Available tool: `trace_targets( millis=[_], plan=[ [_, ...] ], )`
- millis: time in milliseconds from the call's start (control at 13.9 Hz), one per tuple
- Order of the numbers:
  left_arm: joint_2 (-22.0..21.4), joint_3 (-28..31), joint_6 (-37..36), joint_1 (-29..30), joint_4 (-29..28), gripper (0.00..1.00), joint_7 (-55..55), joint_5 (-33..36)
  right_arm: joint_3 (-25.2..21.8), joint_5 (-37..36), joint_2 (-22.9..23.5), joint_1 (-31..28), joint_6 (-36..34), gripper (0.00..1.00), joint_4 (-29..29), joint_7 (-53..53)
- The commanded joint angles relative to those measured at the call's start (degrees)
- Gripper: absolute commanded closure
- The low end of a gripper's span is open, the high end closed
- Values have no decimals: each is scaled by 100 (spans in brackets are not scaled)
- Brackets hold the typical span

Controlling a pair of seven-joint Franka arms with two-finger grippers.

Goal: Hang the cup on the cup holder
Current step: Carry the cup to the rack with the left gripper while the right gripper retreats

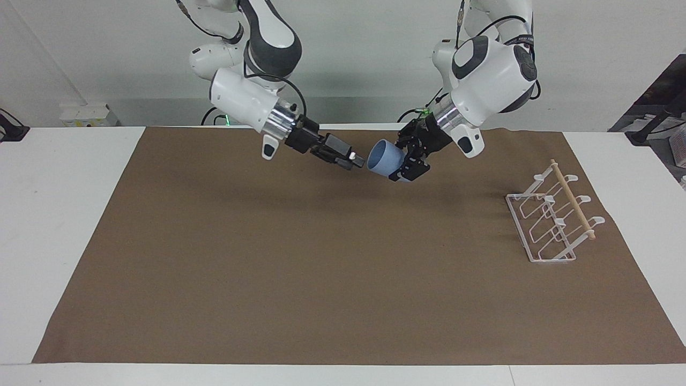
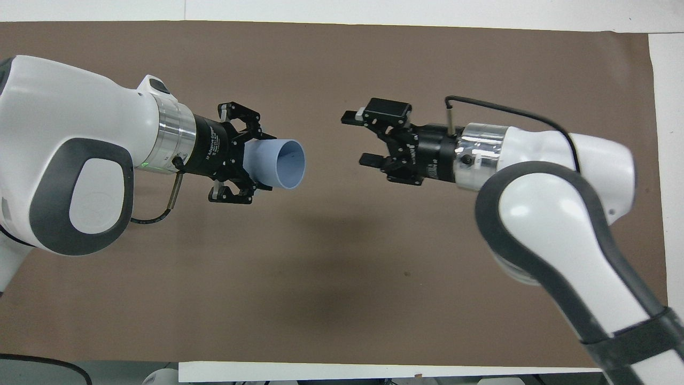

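Note:
The light-blue cup (image 1: 385, 158) is held in the air over the part of the brown mat nearest the robots, lying sideways with its open mouth toward the right gripper. My left gripper (image 1: 405, 165) is shut on the cup's base end; it also shows in the overhead view (image 2: 255, 166), as does the cup (image 2: 283, 163). My right gripper (image 1: 352, 159) is open and empty, a short gap from the cup's mouth, and also shows in the overhead view (image 2: 359, 137). The white wire cup holder (image 1: 572, 200) with its wooden dowel stands at the left arm's end of the mat, out of the overhead view.
A brown mat (image 1: 268, 257) covers most of the white table (image 1: 64, 214). Small boxes (image 1: 88, 114) sit off the table at the right arm's end, near the wall.

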Motion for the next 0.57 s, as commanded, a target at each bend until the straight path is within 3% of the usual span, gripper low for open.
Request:
trace_targets(
  millis=[0,144,359,503],
  plan=[
    [-84,17,-469,322,11,59,-19,958,48,-1238,-212,-713,-640,0,-20,-52],
    [-75,17,-593,454,72,59,-28,2037,48,-2580,-212,-1223,-1149,0,181,-113],
    [-75,17,-717,481,90,59,-46,4285,57,-5092,-142,-1725,-1764,0,743,-429],
    [-66,8,-586,673,81,59,-28,5683,57,-6230,-116,-1805,-2649,0,1226,-464]
  ],
)
